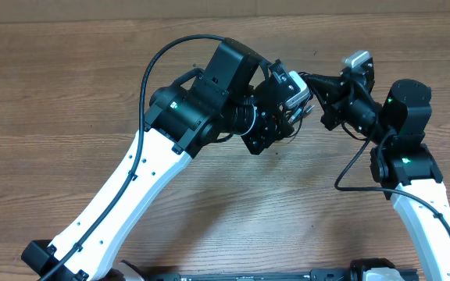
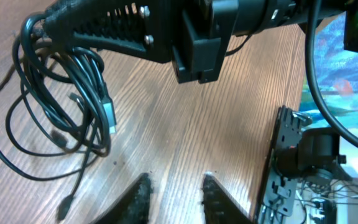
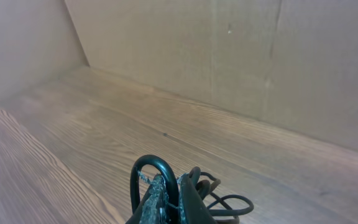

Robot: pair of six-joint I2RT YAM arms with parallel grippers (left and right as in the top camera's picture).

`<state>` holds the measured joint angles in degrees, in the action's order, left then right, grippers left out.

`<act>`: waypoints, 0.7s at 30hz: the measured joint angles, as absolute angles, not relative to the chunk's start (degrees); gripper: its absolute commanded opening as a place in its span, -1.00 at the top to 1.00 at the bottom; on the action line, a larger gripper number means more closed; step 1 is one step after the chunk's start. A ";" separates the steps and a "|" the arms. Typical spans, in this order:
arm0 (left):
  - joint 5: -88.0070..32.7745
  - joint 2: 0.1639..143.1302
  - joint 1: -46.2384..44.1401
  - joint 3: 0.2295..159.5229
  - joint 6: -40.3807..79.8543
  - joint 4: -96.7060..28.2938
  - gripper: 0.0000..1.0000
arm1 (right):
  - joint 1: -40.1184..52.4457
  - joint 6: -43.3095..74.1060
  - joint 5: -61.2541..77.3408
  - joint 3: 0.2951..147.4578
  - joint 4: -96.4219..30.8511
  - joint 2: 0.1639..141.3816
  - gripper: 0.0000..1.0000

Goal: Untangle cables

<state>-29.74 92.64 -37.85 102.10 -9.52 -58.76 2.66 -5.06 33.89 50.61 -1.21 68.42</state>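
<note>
The cables (image 2: 73,99) are thin black cords in a tangled bundle, hanging in loops with small plugs dangling well above the wooden table (image 2: 185,124). My right gripper (image 2: 42,23) reaches in from the upper right and is shut on the top of the bundle. In the right wrist view, a cable loop (image 3: 143,174) arches out of the shut right gripper (image 3: 174,185). My left gripper (image 2: 176,182) stands open below and to the right of the bundle, with only bare wood between its fingers. From overhead, both grippers meet near the table's middle, and the left gripper (image 1: 276,125) hides most of the cables (image 1: 297,117).
A brown cardboard wall (image 3: 229,56) borders the table on its far side. At the table's edge in the left wrist view stand a black mount with loose wires (image 2: 294,155) and a blue patterned surface (image 2: 347,93) beyond it.
</note>
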 measured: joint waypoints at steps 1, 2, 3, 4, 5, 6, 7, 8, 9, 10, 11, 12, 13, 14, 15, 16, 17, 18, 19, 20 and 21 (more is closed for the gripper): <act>-29.65 92.64 -37.85 102.10 -9.65 -58.76 -0.42 | 2.66 -3.31 33.87 50.61 -1.15 68.42 0.92; -29.58 92.64 -37.85 102.10 -9.76 -58.76 -0.50 | 2.66 -1.93 33.98 50.61 -1.17 68.42 0.92; -29.54 92.64 -37.85 102.10 -9.67 -58.74 -0.55 | 2.66 -0.60 34.28 50.61 -1.15 68.42 0.92; -29.47 92.66 -37.85 102.10 -9.63 -58.76 -0.60 | 2.66 0.78 34.98 50.61 -1.15 68.42 0.92; -29.19 92.71 -37.85 102.10 -9.65 -58.78 -0.64 | 2.66 1.48 35.59 50.61 -1.13 68.42 0.92; -28.84 92.73 -37.85 102.10 -9.65 -58.81 -0.68 | 2.66 2.68 37.23 50.61 -1.13 68.42 0.92; -28.29 92.82 -37.85 102.10 -9.63 -58.85 -0.68 | 2.66 3.42 38.74 50.61 -1.10 68.42 0.92; -27.73 92.95 -37.85 102.10 -9.61 -58.92 -0.69 | 2.66 4.08 40.07 50.61 -1.10 68.42 0.93; -27.24 93.08 -37.85 102.10 -9.63 -59.02 -0.69 | 2.66 4.89 41.21 50.61 -1.10 68.42 0.92; -26.79 93.30 -37.85 102.10 -9.63 -59.07 -0.69 | 2.66 5.63 42.35 50.61 -1.13 68.42 0.92; -26.48 93.56 -37.85 102.10 -9.65 -59.09 -0.70 | 2.66 6.22 43.35 50.61 -1.10 68.42 0.92; -26.24 93.84 -37.85 102.10 -9.63 -59.11 -0.69 | 2.66 6.90 44.36 50.61 -1.10 68.42 0.93; -25.87 94.24 -37.85 102.10 -9.63 -59.13 -0.70 | 2.66 7.25 45.28 50.61 -1.06 68.42 0.92; -25.58 94.54 -37.85 102.10 -9.65 -59.13 -0.69 | 2.66 7.75 46.17 50.61 -1.04 68.42 0.92; -25.21 94.80 -37.85 102.10 -9.63 -59.16 -0.69 | 2.66 8.25 47.05 50.61 -0.93 68.42 0.92; -24.80 95.04 -37.85 102.10 -9.63 -59.16 -0.69 | 2.66 8.73 47.92 50.61 -0.78 68.42 0.92; -24.45 95.24 -37.85 102.10 -9.63 -59.16 -0.67 | 2.66 9.04 49.10 50.61 -0.60 68.42 0.92; -23.97 95.44 -37.85 102.10 -9.63 -59.16 -0.65 | 2.66 9.41 50.30 50.61 -0.40 68.42 0.92; -23.68 95.55 -37.85 102.10 -9.63 -59.16 -0.64 | 2.66 9.78 51.18 50.61 -0.38 68.42 0.92; -23.51 95.57 -37.85 102.10 -9.65 -59.16 -0.64 | 2.66 10.13 51.70 50.61 -0.40 68.42 0.92; -23.33 95.59 -37.85 102.10 -9.65 -59.16 -0.62 | 2.66 10.52 52.12 50.61 -0.36 68.42 0.92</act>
